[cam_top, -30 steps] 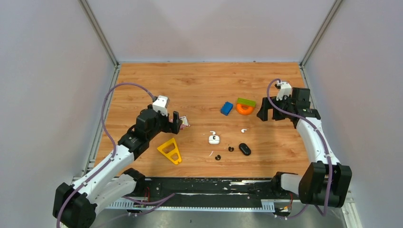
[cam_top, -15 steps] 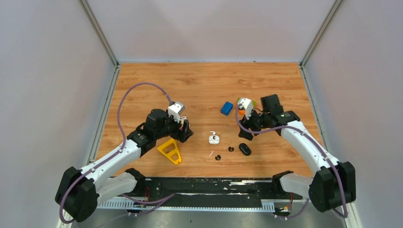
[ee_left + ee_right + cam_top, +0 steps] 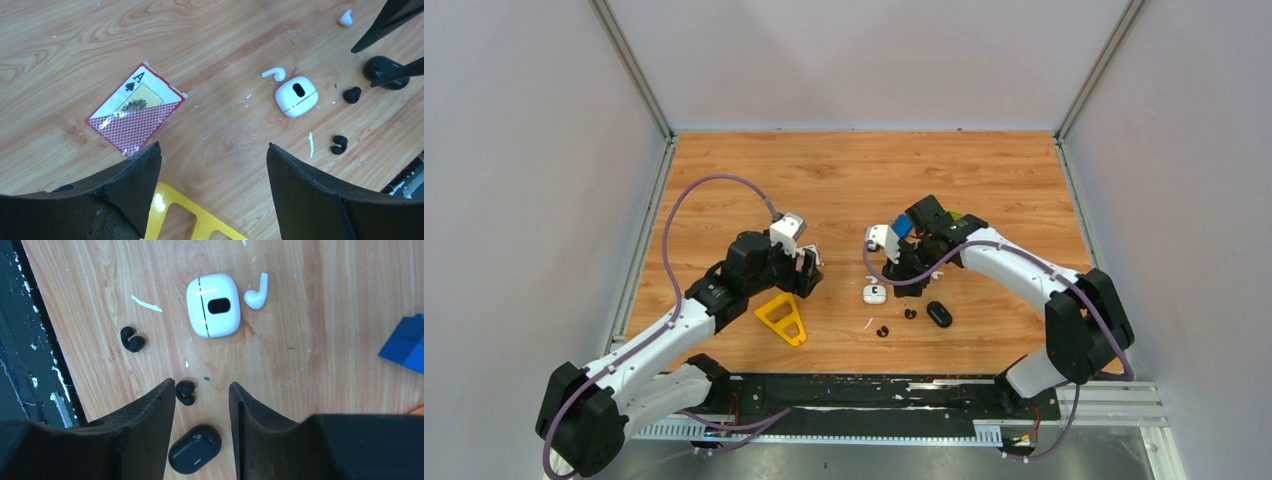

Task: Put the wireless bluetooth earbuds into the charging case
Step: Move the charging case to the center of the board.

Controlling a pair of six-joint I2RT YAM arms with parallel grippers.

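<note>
A white charging case (image 3: pixel 874 294) lies shut at mid-table, with a white earbud (image 3: pixel 257 292) beside it. A second white earbud (image 3: pixel 345 18) lies farther off. The black charging case (image 3: pixel 939 314) sits to the right, with two black earbuds (image 3: pixel 910 313) (image 3: pixel 883 331) on the wood near it. My right gripper (image 3: pixel 902 272) hovers over this group. Its jaws are partly open and hold nothing, and one black earbud (image 3: pixel 185 392) lies below, by a fingertip (image 3: pixel 167 390). My left gripper (image 3: pixel 809 270) is wide open and empty, left of the white case (image 3: pixel 296 96).
A playing card (image 3: pixel 135 115) lies by the left gripper, with a yellow triangle frame (image 3: pixel 784 318) just in front of it. A blue block (image 3: pixel 407 342) sits behind the right gripper. A thin white scrap (image 3: pixel 146 303) lies near the white case. The black base rail (image 3: pixel 874 390) runs along the near edge.
The right arm swung left from the blocks at the far right to above the earbuds, and its jaws narrowed. The left gripper moved right toward the middle, staying wide open.
</note>
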